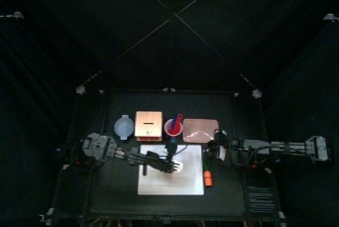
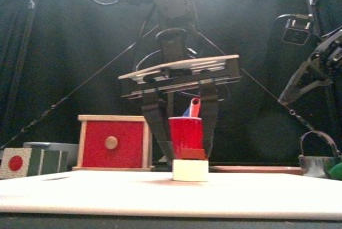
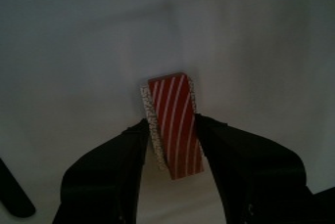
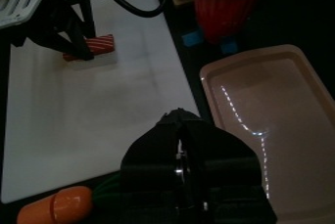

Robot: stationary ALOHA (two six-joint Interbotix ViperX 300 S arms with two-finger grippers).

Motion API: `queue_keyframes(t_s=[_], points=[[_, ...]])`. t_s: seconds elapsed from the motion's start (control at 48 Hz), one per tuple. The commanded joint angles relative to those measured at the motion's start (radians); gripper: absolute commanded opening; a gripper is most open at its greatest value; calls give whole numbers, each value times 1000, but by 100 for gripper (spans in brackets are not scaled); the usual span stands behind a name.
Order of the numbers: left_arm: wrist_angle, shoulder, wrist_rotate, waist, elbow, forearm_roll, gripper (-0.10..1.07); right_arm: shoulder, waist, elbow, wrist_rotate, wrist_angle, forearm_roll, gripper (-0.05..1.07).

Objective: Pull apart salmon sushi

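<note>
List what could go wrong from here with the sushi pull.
1. The left gripper straddles the salmon sushi with jaws open; closing on both layers could pinch them together rather than part them.
2. The right gripper is shut and away beside the tray, so nothing braces the piece.
3. It could skid across the white mat.

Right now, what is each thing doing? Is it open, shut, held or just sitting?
salmon sushi: whole, lying on the white mat between the left jaws
left gripper: open around the sushi
right gripper: shut, empty
red cup: upright
tray: empty
orange piece: lying untouched
</note>
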Motion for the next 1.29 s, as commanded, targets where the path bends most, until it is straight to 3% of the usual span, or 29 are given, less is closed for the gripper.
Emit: queue_keyframes(t_s=[0.0, 0.354, 1.271], points=[[2, -14, -2, 3, -29, 5, 78, 5, 2, -8, 0, -3, -3, 2], [14, -14, 2, 3, -32, 0, 67, 5, -5, -8, 0, -2, -5, 2], [49, -21, 14, 3, -48, 5, 66, 5, -6, 3, 0, -3, -3, 2]])
